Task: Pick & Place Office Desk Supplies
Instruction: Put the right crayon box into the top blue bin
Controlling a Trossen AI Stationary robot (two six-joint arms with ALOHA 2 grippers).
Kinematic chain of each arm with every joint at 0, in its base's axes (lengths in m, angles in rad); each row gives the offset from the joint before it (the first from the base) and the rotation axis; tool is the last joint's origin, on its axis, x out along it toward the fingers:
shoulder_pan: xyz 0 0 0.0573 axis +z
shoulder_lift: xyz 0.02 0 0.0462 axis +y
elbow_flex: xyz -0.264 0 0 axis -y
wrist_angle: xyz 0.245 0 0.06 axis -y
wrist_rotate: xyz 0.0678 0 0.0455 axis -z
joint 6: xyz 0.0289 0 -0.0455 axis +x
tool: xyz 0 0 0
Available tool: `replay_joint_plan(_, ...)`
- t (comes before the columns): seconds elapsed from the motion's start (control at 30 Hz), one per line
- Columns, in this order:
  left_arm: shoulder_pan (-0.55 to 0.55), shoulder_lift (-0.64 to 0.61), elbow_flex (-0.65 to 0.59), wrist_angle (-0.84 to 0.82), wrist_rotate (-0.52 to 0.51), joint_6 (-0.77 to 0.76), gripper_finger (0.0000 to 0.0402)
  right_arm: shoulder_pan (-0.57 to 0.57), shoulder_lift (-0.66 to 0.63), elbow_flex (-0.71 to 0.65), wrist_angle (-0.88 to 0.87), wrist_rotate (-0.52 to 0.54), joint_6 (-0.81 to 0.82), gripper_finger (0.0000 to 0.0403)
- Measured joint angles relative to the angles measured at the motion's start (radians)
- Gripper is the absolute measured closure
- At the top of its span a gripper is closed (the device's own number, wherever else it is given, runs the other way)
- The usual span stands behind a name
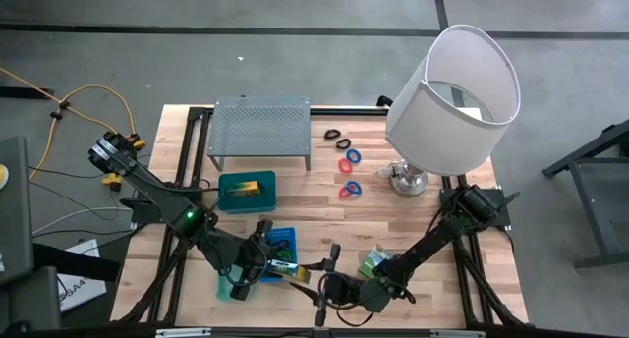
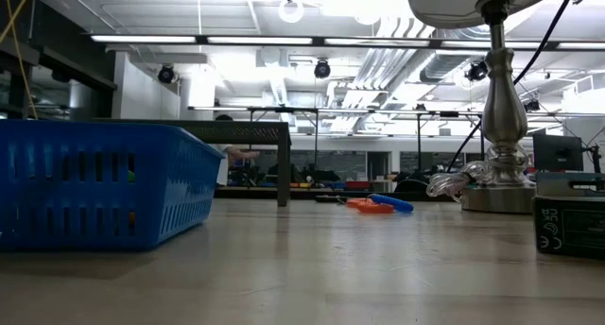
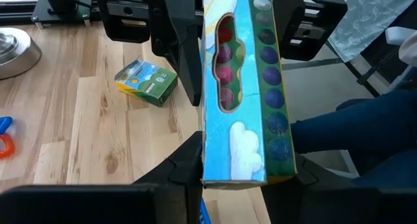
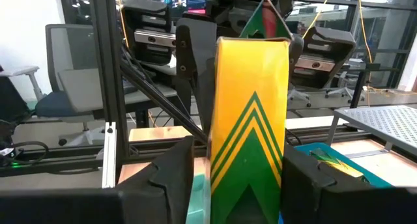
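A long paint box (image 1: 291, 269), blue with clouds on one face (image 3: 238, 94) and yellow-green on another (image 4: 251, 126), hangs between my two grippers near the table's near edge, beside the blue basket (image 1: 278, 242). My left gripper (image 1: 263, 266) is shut on one end and my right gripper (image 1: 322, 281) is letting go of the other. A green packet (image 1: 376, 260) lies flat on the table by the right arm. Red and blue rings (image 1: 350, 176) and black loops (image 1: 338, 138) lie farther back. My left gripper pinches the paint box's left end (image 3: 234, 172) between its two fingers (image 3: 189, 162), which lie level along the box from the table's left. The box is lifted clear of the table. My right gripper opens its two fingers to let go of the box's opposite end (image 4: 251, 185), level from the table's right. The box stands on edge in the hold, its yellow-green face toward the wrist camera.
A teal tray (image 1: 232, 202) with a yellow-green packet stands behind the basket. The grey perforated rack (image 1: 260, 130) is at the far middle and the white-shaded lamp (image 1: 452, 92) at the far right. A dark box (image 2: 570, 226) stands at the low view's right.
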Motion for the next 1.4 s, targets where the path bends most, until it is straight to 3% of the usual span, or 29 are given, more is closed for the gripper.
replay_joint_plan(0.7, 0.000, 0.000, 0.000, 0.004, 0.000, -0.003, 0.0291, 0.031, 0.000, 0.001, -0.133, 0.073, 0.008, 0.0208)
replay_joint_plan(1.07, 0.000, 0.000, 0.000, 0.004, -0.006, -0.003, 0.0291, 0.031, 0.001, 0.001, -0.380, 0.103, 0.232, 0.0208)
replay_joint_plan(1.4, 0.007, -0.014, 0.000, -0.009, -0.231, -0.007, 0.0291, 0.032, 0.000, 0.001, -0.514, 0.095, 0.439, 0.0209)
